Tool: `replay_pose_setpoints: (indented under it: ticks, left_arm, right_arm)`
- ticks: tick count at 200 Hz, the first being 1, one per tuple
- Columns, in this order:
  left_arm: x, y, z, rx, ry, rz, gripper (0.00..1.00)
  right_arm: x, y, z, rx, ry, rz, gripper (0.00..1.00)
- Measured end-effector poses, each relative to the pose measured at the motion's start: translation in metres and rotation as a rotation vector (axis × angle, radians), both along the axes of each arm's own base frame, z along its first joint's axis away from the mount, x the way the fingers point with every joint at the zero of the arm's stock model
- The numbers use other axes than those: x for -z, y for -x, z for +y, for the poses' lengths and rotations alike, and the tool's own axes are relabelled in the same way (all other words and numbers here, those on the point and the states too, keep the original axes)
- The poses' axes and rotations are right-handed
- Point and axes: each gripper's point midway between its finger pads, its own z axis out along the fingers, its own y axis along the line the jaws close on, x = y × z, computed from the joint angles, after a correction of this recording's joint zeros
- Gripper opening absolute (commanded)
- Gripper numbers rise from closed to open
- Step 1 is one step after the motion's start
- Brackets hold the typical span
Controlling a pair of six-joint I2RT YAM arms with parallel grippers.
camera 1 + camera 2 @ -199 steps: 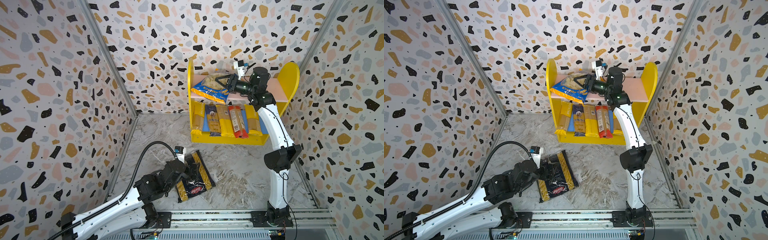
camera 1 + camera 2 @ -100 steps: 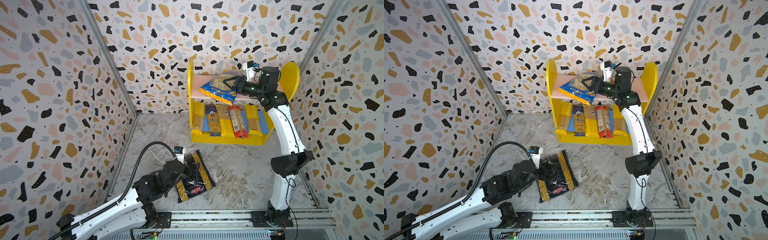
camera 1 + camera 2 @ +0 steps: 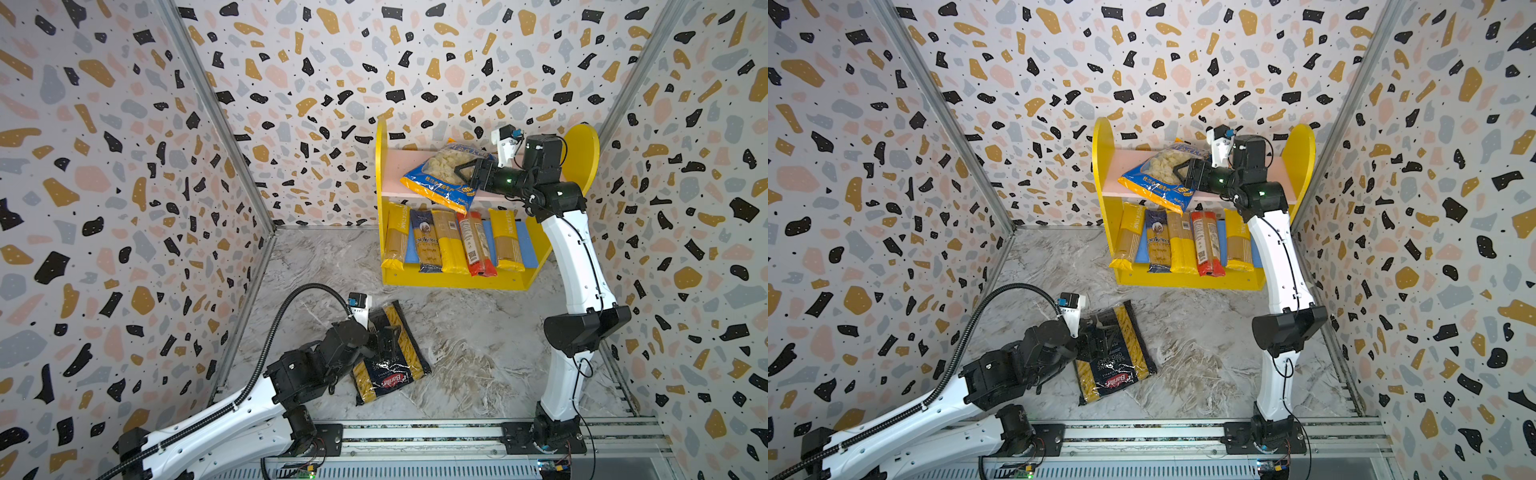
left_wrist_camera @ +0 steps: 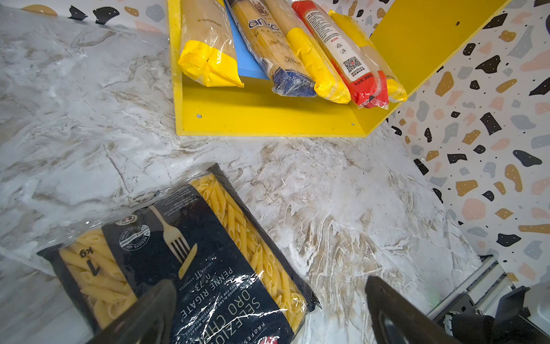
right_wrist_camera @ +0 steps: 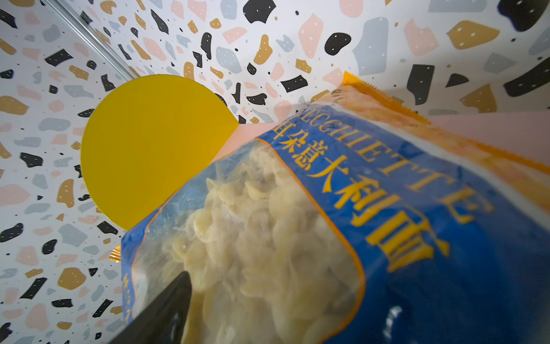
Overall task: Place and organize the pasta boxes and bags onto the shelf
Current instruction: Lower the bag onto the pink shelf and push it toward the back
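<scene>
Over pink board (image 3: pixel 392 172), blue-orange orecchiette bag (image 3: pixel 442 176) (clear window, tilted)

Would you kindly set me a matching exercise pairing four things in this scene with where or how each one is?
1 orecchiette bag
2 Barilla bag
3 red spaghetti pack
4 left gripper

A jaws wide open
B flat on the marble surface
C on the blue lower board
D on the pink upper board

Pairs: 1-D, 2-B, 3-C, 4-A
</scene>
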Motion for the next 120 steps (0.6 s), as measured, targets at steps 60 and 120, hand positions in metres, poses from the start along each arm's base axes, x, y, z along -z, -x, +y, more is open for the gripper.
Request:
replay_pose_setpoints:
  ticks: [60, 120]
  left_arm:
    - [-0.002, 0.001, -0.003, 0.010, 0.012, -0.001, 1.00]
    - [-0.004, 0.003, -0.004, 0.021, 0.025, -0.001, 1.00]
  right_arm:
    - [0.002, 0.010, -0.020, 0.096, 0.090, 0.004, 0.96]
    - [-0.005, 0.018, -0.030, 0.145, 0.123, -0.017, 1.00]
